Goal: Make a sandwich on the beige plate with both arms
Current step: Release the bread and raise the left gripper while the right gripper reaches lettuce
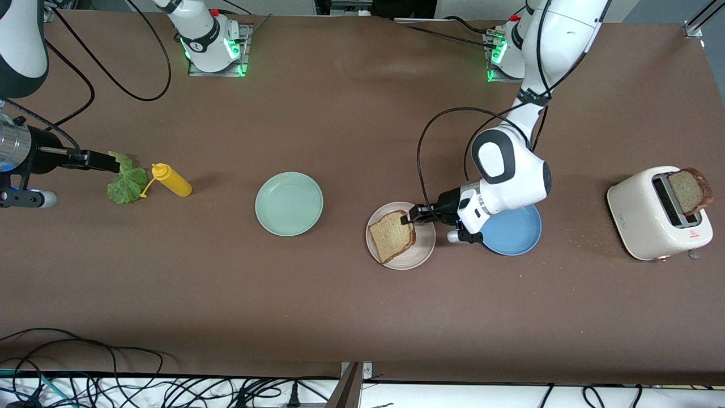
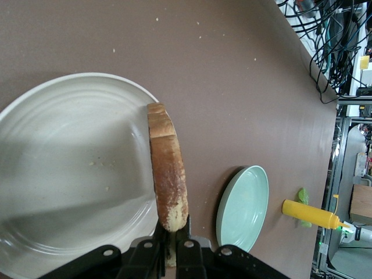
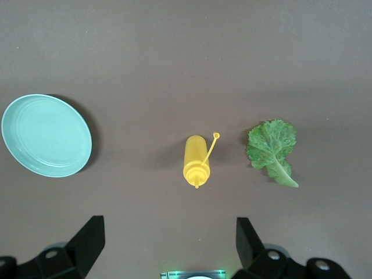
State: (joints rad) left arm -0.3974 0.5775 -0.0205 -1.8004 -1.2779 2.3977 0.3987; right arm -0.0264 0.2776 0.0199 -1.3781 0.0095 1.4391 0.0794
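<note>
Presently the first bread slice (image 1: pixel 392 235) is being placed on the beige plate (image 1: pixel 422 255): the left gripper (image 1: pixel 412 217), reaching from its base at the top of the front view, pinches the slice by one crust edge, jaws closed tight on it. In the left wrist view the slice (image 2: pixel 167 168) stands on edge over the plate's rim (image 2: pixel 70 81), so it appears not yet laid flat. The next move, by judgement, calls for lowering and tipping the slice onto the plate's middle, then parting the jaws to release it.

The right gripper (image 1: pixel 113 164) hovers at the right arm's end of the table, over the crinkly lettuce leaf (image 1: pixel 126 182); its fingers (image 3: pixel 87 241) stand wide apart and hold nothing. It looks poised to descend on the leaf (image 3: pixel 272 150), which lies just beside a yellow squeeze bottle (image 1: pixel 171 180).

A second bread slice (image 1: pixel 690 190) sits upright in a slot of the cream toaster (image 1: pixel 645 224) at the left arm's end of the table. A mint-green plate (image 1: pixel 289 204) lies between the bottle and the beige plate; a blue plate (image 1: pixel 518 235) lies just beside the beige one, partly under the left arm.
</note>
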